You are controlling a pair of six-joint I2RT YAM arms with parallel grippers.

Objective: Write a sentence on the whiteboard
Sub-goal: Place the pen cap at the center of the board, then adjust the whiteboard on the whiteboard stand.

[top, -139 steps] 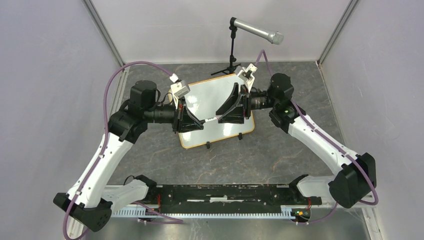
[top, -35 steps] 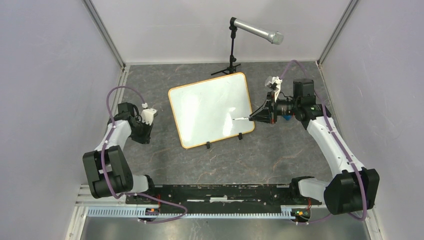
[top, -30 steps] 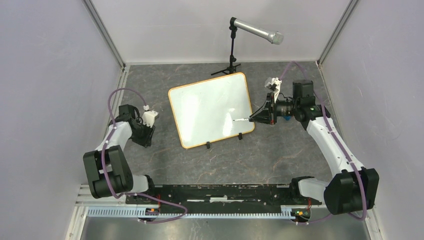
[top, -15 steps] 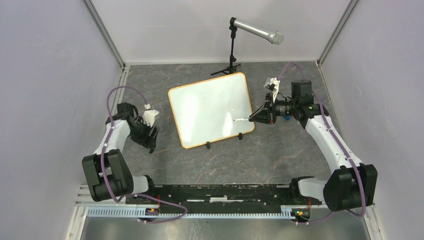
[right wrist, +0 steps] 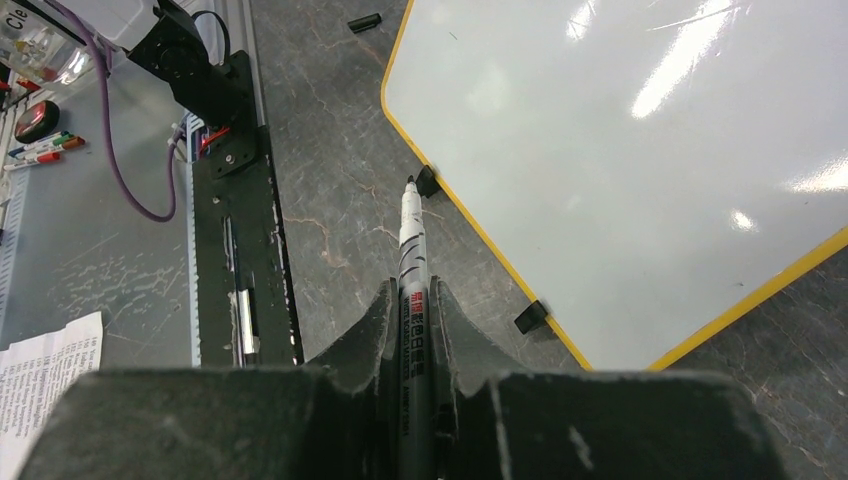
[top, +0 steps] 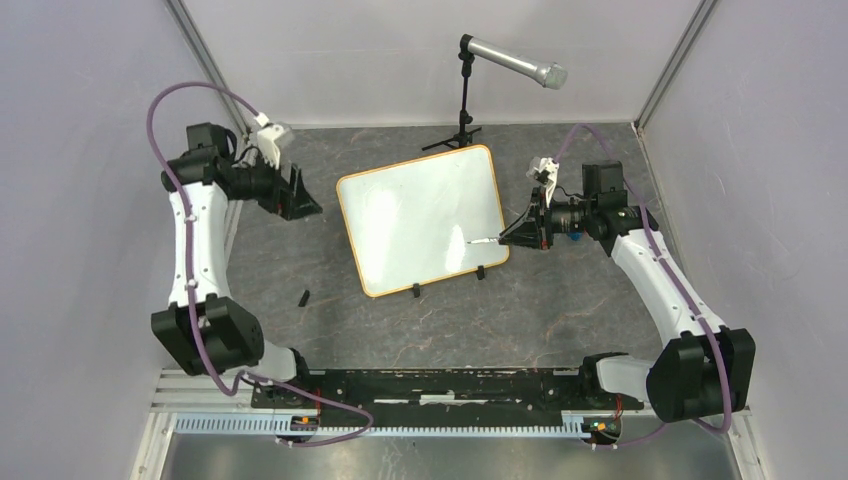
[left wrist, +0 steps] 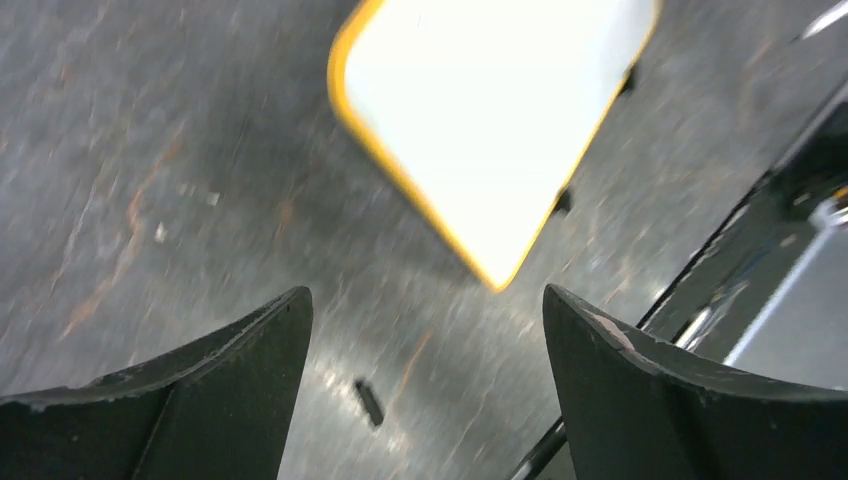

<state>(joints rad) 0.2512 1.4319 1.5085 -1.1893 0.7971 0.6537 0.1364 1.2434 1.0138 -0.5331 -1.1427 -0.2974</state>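
Right tool (top: 503, 238) clamped on the black marker (right wrist: 412, 240), tip near the whiteboard (top: 420, 215) rim, left tool (top: 305, 205) spread wide, board lying mid worktop (top: 560, 310), dark marbled surface, pale walls, right wrist alone catches spare markers (right wrist: 40, 147), small black piece (top: 303, 297), perhaps a cap

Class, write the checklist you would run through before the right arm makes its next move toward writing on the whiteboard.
1. Grip: right tool clamps the marker: ok.
2. Cap: marker tip is bare: ok.
3. Surface: whiteboard is blank, with room to write: ok.
4. Contact: tip touching the whiteboard: cannot tell.
5. Clearance: left tool is open and away from the whiteboard: ok.
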